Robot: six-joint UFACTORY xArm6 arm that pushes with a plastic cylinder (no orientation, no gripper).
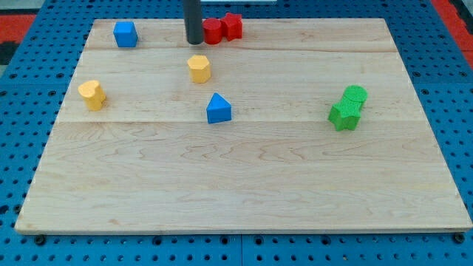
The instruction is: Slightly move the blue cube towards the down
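The blue cube sits near the top left corner of the wooden board. My tip is at the view's top, well to the right of the blue cube and just left of a red cylinder. It touches no block that I can tell, though it stands very close to the red cylinder.
A red star-shaped block sits right of the red cylinder. A yellow hexagonal block lies below my tip. A yellow heart-shaped block is at the left. A blue triangular block is central. A green cylinder and green star touch at the right.
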